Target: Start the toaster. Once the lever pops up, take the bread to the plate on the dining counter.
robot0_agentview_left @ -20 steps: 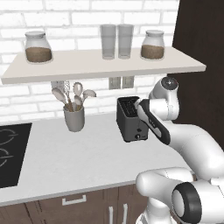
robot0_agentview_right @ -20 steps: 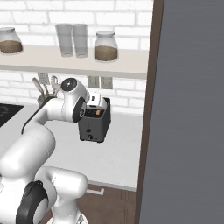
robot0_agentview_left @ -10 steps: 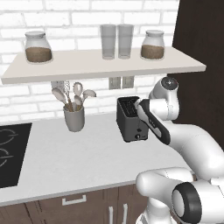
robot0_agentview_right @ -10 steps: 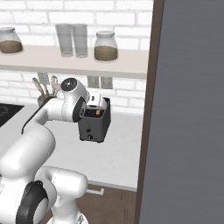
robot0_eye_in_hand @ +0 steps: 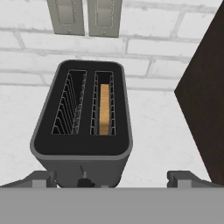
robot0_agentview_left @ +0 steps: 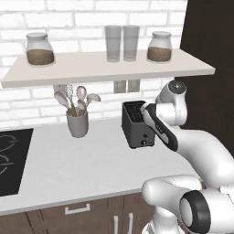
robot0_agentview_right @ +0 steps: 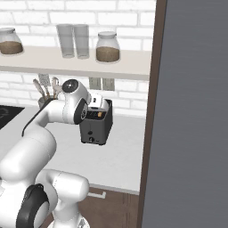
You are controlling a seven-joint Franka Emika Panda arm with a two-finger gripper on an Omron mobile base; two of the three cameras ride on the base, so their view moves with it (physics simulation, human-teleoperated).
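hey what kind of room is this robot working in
A kitchen, most likely: a toaster with bread in one slot sits on a pale worktop beside a black hob, with jars shelved above.

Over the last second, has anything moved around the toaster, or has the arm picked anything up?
Nothing visibly changed. The open gripper still hovers above the toaster's front end, holding nothing, and the bread still sits in the right slot.

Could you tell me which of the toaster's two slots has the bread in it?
In the hand view, the toaster holds the bread in its right-hand slot, the one nearer the dark cabinet side; the left-hand slot shows bare wire guides.
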